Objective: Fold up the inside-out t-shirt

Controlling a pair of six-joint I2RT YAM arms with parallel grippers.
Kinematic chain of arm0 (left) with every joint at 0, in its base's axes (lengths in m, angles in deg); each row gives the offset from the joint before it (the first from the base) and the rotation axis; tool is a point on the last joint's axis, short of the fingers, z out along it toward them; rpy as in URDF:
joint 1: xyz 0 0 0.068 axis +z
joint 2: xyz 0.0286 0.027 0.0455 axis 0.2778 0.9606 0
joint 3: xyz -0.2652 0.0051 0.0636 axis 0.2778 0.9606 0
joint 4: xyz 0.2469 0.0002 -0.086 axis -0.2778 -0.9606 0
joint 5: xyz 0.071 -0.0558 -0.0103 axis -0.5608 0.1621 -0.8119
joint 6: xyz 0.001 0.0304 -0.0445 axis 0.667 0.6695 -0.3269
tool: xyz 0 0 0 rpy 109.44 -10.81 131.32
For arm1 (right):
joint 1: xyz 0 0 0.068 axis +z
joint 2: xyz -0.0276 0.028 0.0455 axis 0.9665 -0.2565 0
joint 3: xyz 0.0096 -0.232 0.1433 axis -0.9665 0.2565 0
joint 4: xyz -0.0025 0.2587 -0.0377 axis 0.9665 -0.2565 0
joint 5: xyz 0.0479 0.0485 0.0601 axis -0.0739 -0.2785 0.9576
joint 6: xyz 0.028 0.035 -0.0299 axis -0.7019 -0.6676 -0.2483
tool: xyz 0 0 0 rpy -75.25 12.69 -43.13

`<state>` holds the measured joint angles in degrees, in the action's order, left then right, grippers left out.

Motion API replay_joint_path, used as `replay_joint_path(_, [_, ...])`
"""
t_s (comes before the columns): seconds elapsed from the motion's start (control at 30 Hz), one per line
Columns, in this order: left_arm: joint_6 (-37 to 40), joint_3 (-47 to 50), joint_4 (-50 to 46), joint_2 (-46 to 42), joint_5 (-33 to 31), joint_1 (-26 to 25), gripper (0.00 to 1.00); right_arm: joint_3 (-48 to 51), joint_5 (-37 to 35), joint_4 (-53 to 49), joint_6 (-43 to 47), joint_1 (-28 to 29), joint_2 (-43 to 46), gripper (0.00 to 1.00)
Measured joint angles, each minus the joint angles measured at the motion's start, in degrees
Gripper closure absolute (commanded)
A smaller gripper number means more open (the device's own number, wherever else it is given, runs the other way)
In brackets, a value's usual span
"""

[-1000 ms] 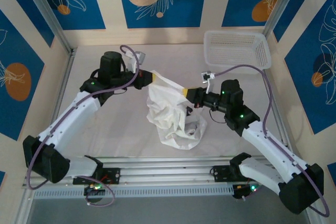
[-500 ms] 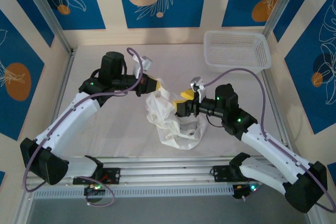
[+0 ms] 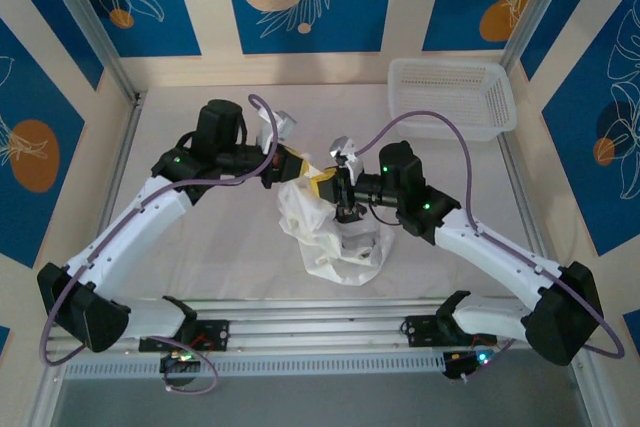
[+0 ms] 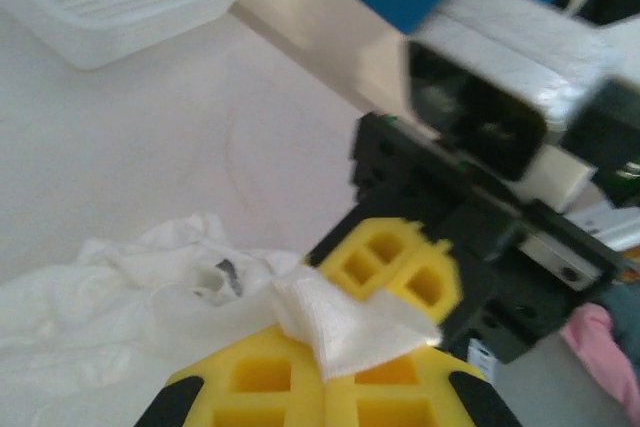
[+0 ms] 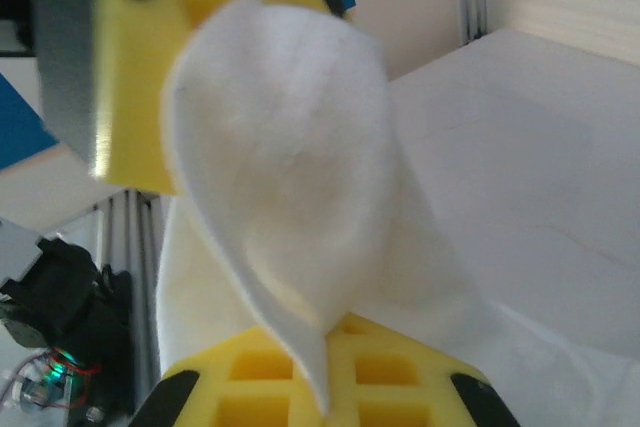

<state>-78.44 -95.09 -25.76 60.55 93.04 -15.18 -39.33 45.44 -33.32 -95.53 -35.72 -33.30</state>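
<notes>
Looking in from the arms' side, I see the t-shirt (image 3: 338, 242) first. Most of it slumps in a crumpled white heap on the table (image 3: 220, 237), near the middle of the front edge, with its top drawn up into a peak. Just past the heap the two grippers meet almost nose to nose over that peak. The left gripper (image 3: 303, 171) is closed on a small fold of cloth, which pokes out between its yellow fingers in its own wrist view. The right gripper (image 3: 338, 190) looks clamped on cloth too, with a white flap rising from the seam between its fingers. This strikes me as an early stage: finding two good holds so the t-shirt can be spread flat before any fold is made. To do it well, I'd say each gripper wants its own edge or corner rather than a pinch of several layers. They should then draw apart evenly and slowly, so the thin cloth opens without slipping out. What stands in the way is how close the two heads are, since they could knock together. Farther back, at the far right corner, sits the white basket (image 3: 452, 97), well apart from the t-shirt.
</notes>
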Motion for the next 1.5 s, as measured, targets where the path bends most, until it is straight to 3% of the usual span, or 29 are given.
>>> replay_joint_path(0.13, [1.1,0.0,-3.9,0.0,-15.5,0.2,0.83,0.0,-1.7,-0.7,-2.1,1.1,1.9,1.00])
replay_joint_path(0.2, [2.0,1.0,-4.4,-0.1,-21.3,0.9,0.71,0.0,-3.5,-1.7,-3.2,2.0,4.3,1.00])
replay_joint_path(0.3, [2.2,3.4,-4.4,-0.2,-26.5,2.9,0.55,0.0,-5.0,-2.5,-4.9,2.6,8.3,1.00])
replay_joint_path(0.43, [2.4,4.6,-4.5,-0.4,-29.5,4.9,0.50,0.0,-6.0,-2.8,-6.6,2.6,11.1,1.00])
replay_joint_path(0.57, [3.5,5.7,-2.0,-3.2,-19.5,5.2,0.39,0.0,-7.1,-4.2,-7.2,2.6,10.2,1.00])
replay_joint_path(0.7, [1.9,6.1,2.2,-4.8,-4.5,3.5,0.36,0.0,-8.2,-5.2,-7.6,2.6,8.5,1.00])
replay_joint_path(0.77, [1.7,6.1,2.2,-4.2,-1.0,2.7,0.35,0.0,-8.6,-5.4,-7.9,2.6,7.8,1.00])
replay_joint_path(1.0, [3.7,3.9,-4.6,3.8,-1.6,0.3,0.33,0.0,-8.9,-5.4,-8.5,2.6,7.5,1.00])
replay_joint_path(1.1, [3.9,3.8,-6.3,6.9,-4.0,-0.5,0.35,0.0,-9.3,-5.5,-8.5,2.6,7.5,1.00])
replay_joint_path(1.23, [4.0,3.4,-7.0,7.4,-6.5,-0.7,0.47,0.0,-10.2,-6.2,-8.5,2.6,7.5,1.00])
replay_joint_path(1.37, [4.5,2.1,-7.1,7.3,-13.4,-0.8,0.68,0.0,-11.1,-7.5,-8.7,2.4,7.5,1.00])
replay_joint_path(1.47, [3.7,2.1,-7.3,7.0,-19.1,-0.5,1.00,0.0,-11.8,-8.5,-9.0,1.9,7.5,1.00])
replay_joint_path(1.5, [3.5,2.1,-7.2,6.8,-20.0,-0.2,1.00,0.0,-11.9,-8.7,-9.2,1.7,7.5,1.00])
